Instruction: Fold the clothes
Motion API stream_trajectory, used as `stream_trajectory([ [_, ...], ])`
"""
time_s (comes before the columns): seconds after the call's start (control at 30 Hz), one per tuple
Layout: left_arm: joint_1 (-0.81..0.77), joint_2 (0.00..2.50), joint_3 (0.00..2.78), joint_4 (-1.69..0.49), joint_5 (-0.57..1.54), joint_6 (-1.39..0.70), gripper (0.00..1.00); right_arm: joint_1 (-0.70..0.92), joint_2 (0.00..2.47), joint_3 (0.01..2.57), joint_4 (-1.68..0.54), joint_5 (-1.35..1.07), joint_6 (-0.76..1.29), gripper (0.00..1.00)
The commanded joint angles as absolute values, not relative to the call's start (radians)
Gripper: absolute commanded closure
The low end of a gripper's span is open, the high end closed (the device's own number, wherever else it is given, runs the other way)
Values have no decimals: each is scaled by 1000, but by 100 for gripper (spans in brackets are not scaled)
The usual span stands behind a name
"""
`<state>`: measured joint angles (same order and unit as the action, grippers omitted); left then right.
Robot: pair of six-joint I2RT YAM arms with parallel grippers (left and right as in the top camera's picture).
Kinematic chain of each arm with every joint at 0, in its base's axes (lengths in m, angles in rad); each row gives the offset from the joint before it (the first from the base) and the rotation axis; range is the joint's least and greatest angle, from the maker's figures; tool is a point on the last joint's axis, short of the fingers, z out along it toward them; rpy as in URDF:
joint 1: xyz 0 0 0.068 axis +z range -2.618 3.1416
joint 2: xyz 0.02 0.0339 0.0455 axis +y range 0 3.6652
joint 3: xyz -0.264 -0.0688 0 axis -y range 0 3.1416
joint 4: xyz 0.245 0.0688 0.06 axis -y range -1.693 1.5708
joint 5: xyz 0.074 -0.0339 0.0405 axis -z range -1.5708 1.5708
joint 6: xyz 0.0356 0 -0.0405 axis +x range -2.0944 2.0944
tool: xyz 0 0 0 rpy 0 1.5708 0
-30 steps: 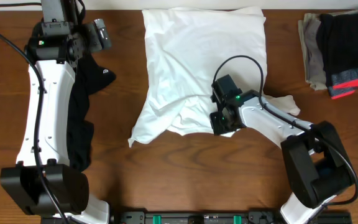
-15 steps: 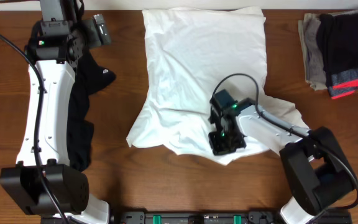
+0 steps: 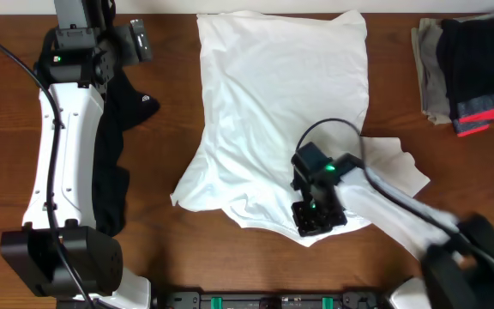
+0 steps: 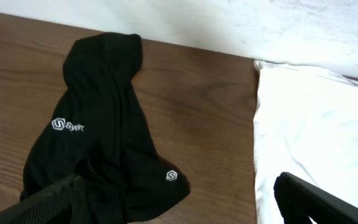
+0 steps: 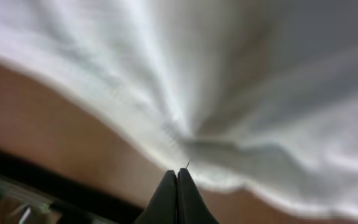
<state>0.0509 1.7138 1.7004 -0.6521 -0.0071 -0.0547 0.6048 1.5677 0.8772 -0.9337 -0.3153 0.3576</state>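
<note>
White cotton fills most of my right wrist view. The T-shirt (image 5: 229, 81) gathers into creases that run down to my right gripper (image 5: 177, 179), whose jaws are pressed together on a pinch of cloth at its near edge. From overhead, the T-shirt lies in the middle of the wooden table (image 3: 230, 266). Its far part is broad and fairly flat, reaching the far edge, while its near part is rumpled and bunched under my right gripper. A flap of it sticks out to the right, beside my blurred right arm. My left gripper (image 3: 135, 41) hangs over the far left corner with jaws spread wide, holding nothing. Beneath it lies a black garment (image 4: 104, 124) with small white logos, near the T-shirt's far corner but apart from it. A folded stack (image 3: 470, 73) of grey, black and coral clothes sits at the far right, well apart.
</note>
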Motion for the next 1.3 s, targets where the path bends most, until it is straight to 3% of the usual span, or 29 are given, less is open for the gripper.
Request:
stream_trajectory([
  [0.0,56,1724,1704,-649,-16,-22,2,589,1415,884,-915,-271,398,98],
  [0.13,56,1724,1704,-657,-15,-23,2,534,1325,884,-828,-152,407,89],
  [0.33,55,1724,1704,-748,-4,-23,2,422,1397,884,-761,-120,337,78],
  [0.43,55,1724,1704,-810,32,-23,2,375,1450,884,-743,-126,295,36],
  [0.53,55,1728,1703,-846,126,-22,2,350,1481,884,-716,-183,228,14],
  [0.57,55,1729,1703,-854,154,-21,2,346,1488,884,-707,-214,189,1],
  [0.77,52,1757,1703,-882,202,-19,2,345,1497,882,-617,-233,141,1],
  [0.8,50,1763,1703,-883,202,-19,2,345,1504,882,-601,-233,141,1],
  [0.83,49,1773,1703,-882,202,-19,2,345,1516,882,-584,-233,141,9],
  [0.87,49,1779,1703,-882,202,-19,2,345,1530,882,-574,-232,141,22],
  [0.97,49,1796,1703,-881,202,-19,2,344,1591,882,-561,-212,182,82],
  [1.03,49,1802,1703,-874,201,-19,2,343,1635,882,-556,-206,209,99],
  [1.27,49,1803,1703,-822,199,-13,2,327,1744,882,-558,-143,275,99],
])
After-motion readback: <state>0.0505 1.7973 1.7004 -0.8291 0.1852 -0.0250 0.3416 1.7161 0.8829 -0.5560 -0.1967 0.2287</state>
